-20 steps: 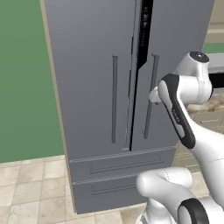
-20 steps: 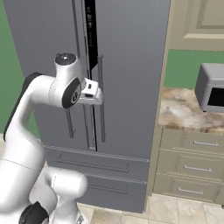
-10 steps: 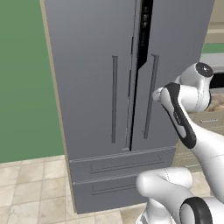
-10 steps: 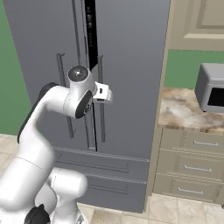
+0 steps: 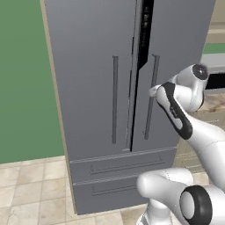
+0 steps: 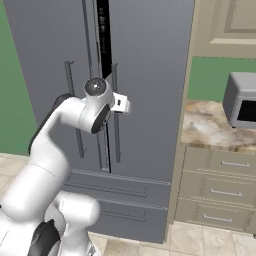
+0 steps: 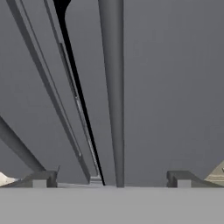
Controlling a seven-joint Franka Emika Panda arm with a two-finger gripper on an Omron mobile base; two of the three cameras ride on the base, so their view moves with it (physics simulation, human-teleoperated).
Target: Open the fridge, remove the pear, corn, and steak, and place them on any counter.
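— What do you have near you and around?
— Your gripper (image 7: 112, 181) hangs before the fridge (image 5: 92, 66), fingers (image 7: 43, 178) spread wide, holding nothing; the right door handle (image 7: 111, 87) runs between them.
— Farther off?
— To the right, the counter (image 6: 210, 127) carries a microwave (image 6: 241, 100); the fridge doors are shut; contents hidden.
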